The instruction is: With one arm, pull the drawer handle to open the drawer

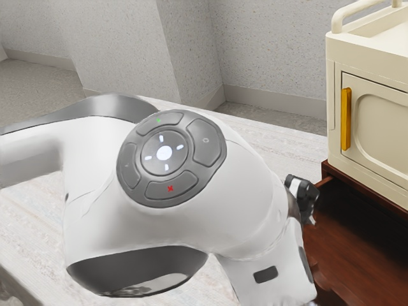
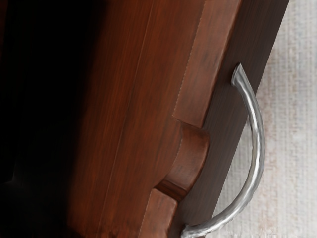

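Drawer point(image 2: 207, 64) stands open, pull likely finished; next, ease clear of handle point(image 2: 258, 144). End effector point(image 1: 303, 196) spread or pinching: cannot tell.

Handle point(image 2: 258, 144) glossy metal, sl. rippled; drawer point(image 2: 131, 124) grained wood w/ satin finish; upper cabinet point(image 1: 366, 69) smooth, prob. plastic.

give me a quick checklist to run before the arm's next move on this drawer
1. Drawer open: ok, its inside shows behind the front with the curved notch.
2. Drawer out as far as it goes: cannot tell.
3. Handle's curve free of clutter: ok, bare metal along the bow.
4. Firm grip on the handle: cannot tell, no contact can be made out.
5. Cream cabinet's door shut: ok, it sits flush in its frame.
6. Arm off the cream cabinet: ok, a gap separates them.
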Available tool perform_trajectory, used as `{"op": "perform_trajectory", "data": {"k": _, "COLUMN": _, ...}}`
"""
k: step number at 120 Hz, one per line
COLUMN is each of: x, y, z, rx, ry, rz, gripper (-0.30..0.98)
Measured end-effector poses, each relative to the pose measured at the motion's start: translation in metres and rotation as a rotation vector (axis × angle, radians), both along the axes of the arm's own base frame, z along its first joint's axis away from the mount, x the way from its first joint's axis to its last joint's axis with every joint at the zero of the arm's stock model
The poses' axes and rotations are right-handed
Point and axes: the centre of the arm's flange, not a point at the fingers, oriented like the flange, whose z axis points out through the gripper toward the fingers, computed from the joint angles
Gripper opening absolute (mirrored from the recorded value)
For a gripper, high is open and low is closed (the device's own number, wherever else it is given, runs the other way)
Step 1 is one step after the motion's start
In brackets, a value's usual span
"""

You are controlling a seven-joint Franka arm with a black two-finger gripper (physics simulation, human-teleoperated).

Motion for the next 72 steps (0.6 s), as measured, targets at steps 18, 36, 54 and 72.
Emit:
{"op": "perform_trajectory", "data": {"k": 18, "x": 0.059, "y": 0.027, "z": 0.025, "rx": -0.114, "ry": 0.083, "rz": 0.147, "gripper": 0.65}}
{"op": "perform_trajectory", "data": {"k": 36, "x": 0.09, "y": 0.064, "z": 0.049, "rx": -0.172, "ry": 0.149, "rz": 0.299, "gripper": 0.67}}
{"op": "perform_trajectory", "data": {"k": 54, "x": 0.11, "y": 0.128, "z": 0.045, "rx": -0.217, "ry": 0.226, "rz": 0.527, "gripper": 0.68}}
{"op": "perform_trajectory", "data": {"k": 72, "x": 0.126, "y": 0.205, "z": 0.038, "rx": -0.295, "ry": 0.268, "rz": 0.808, "gripper": 0.68}}
